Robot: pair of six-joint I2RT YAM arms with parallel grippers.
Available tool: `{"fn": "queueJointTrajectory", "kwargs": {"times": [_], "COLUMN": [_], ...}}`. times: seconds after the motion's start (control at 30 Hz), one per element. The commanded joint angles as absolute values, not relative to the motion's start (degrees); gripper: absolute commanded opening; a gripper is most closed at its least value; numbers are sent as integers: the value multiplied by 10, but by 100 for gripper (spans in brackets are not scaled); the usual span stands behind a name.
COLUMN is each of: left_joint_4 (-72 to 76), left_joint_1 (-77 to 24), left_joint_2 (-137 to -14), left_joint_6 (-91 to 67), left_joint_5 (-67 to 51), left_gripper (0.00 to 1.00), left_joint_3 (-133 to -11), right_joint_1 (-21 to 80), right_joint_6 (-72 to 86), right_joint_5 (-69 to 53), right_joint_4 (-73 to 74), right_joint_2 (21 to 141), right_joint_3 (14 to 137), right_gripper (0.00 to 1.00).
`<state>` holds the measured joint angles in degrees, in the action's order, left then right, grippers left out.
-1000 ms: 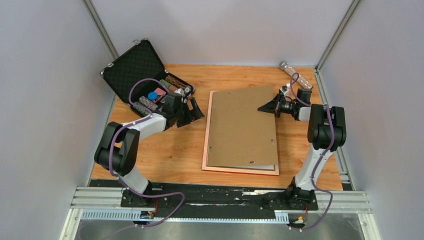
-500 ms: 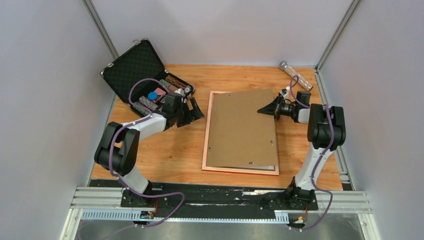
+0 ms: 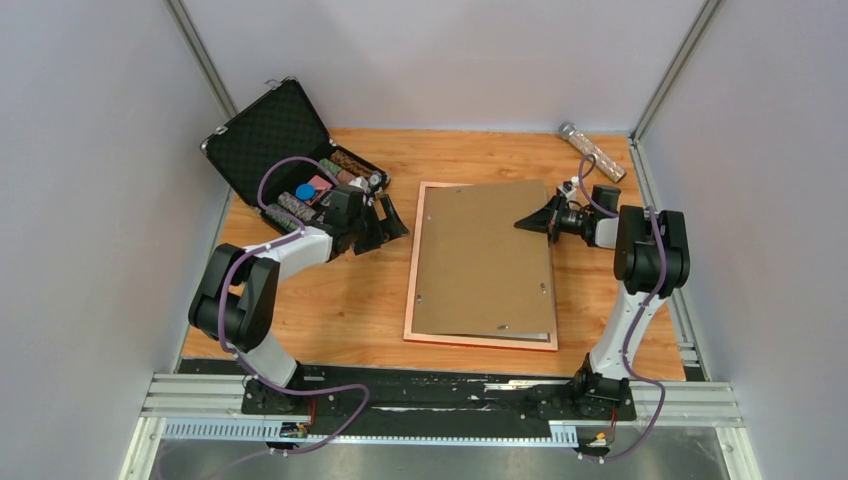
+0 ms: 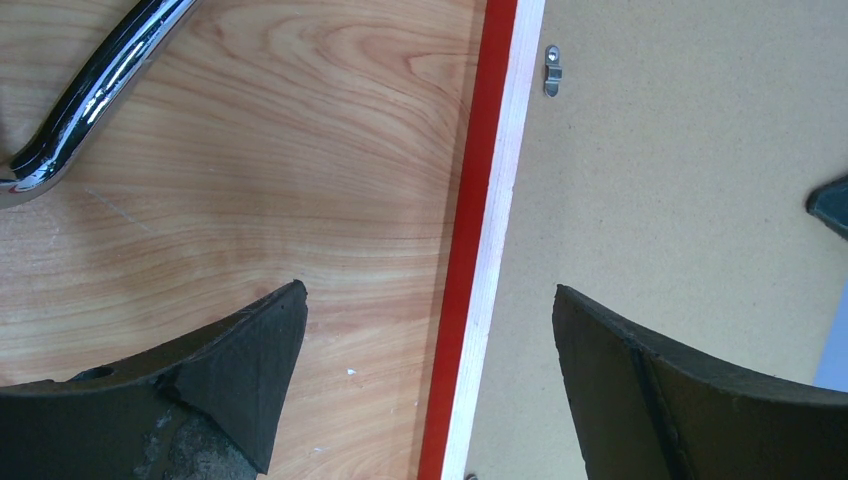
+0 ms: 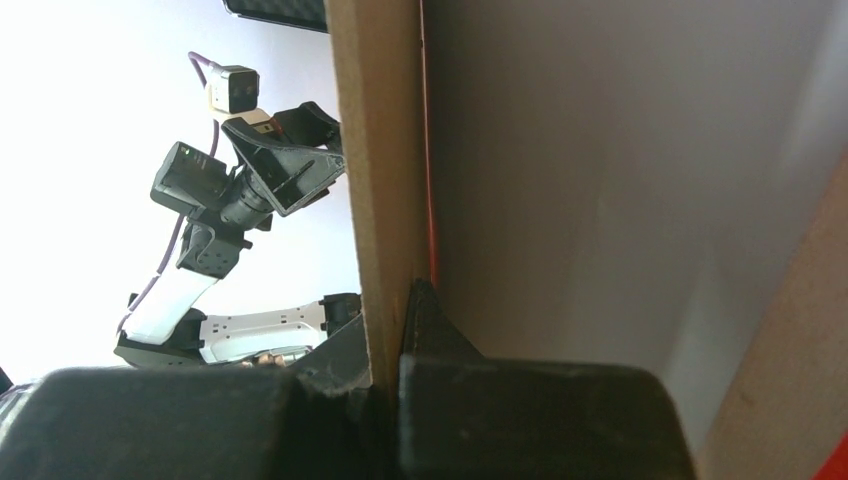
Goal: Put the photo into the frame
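The frame (image 3: 412, 270) lies flat mid-table, pinkish-copper face up; the left wrist view shows its red side (image 4: 478, 200). A brown backing board (image 3: 485, 260) lies over it, nearly square to its opening. My right gripper (image 3: 522, 220) is shut on the board's far right corner, whose edge (image 5: 385, 180) stands between the jaws. My left gripper (image 3: 388, 222) hangs open just left of the frame, holding nothing, both fingers (image 4: 230, 370) above the table. The photo is hidden; only a thin pale strip (image 3: 520, 334) shows under the board's near edge.
An open black foam-lined case (image 3: 268, 130) holding several small items stands at the back left, its chrome handle (image 4: 90, 90) close to my left gripper. A glittery tube (image 3: 592, 152) lies at the back right. Grey walls close in on three sides.
The board's far right corner, held in my right gripper, has come down a little. The left arm has not moved.
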<state>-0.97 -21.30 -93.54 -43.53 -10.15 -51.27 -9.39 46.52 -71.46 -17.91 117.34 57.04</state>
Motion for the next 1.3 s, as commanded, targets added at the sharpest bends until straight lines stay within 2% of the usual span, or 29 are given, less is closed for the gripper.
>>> {"fn": "queueJointTrajectory", "kwargs": {"times": [0.0, 0.93, 1.1, 1.27], "left_joint_4": [9, 10, 10, 11], "left_joint_1": [-211, -209, -209, -209], "left_joint_2": [-928, -930, -931, -932], "left_joint_6": [-429, -430, -430, -431], "left_joint_5": [-92, -95, -95, -97], "left_gripper": [100, 100, 100, 100], "left_joint_3": [-508, -508, -508, -506], "right_joint_1": [-91, -81, -80, -80], "right_joint_6": [483, 457, 459, 443], "right_joint_5": [-743, -727, -717, -711], "right_joint_4": [-196, -204, -215, -201], "right_joint_2": [1173, 1178, 1174, 1174], "right_joint_3": [587, 586, 572, 573], "right_gripper": [0, 0, 2, 12]}}
